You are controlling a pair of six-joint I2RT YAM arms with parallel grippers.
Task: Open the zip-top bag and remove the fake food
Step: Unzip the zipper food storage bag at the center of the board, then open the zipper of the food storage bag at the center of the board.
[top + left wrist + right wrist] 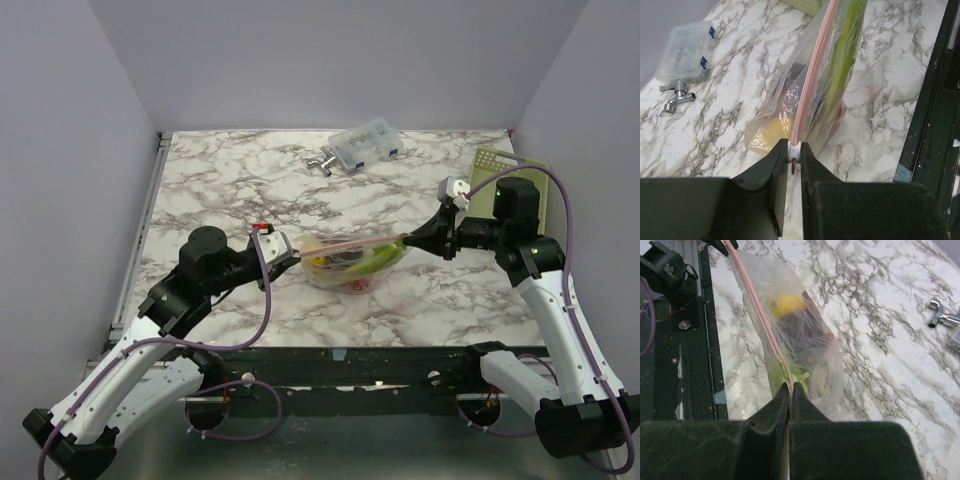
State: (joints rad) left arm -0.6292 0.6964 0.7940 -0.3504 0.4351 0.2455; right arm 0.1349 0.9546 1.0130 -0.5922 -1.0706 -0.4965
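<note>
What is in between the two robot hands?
The zip-top bag, full of fake food, stretches from the left gripper to the right gripper. The top view shows it best.

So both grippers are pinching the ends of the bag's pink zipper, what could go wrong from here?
The left gripper pinches only the small white slider on the pink zipper strip; it could slip off when pulled. The right gripper grips just the thin corner of the zip-top bag, so the film may slide out. The fake food weighs the bag down, which may worsen either slip.
</note>
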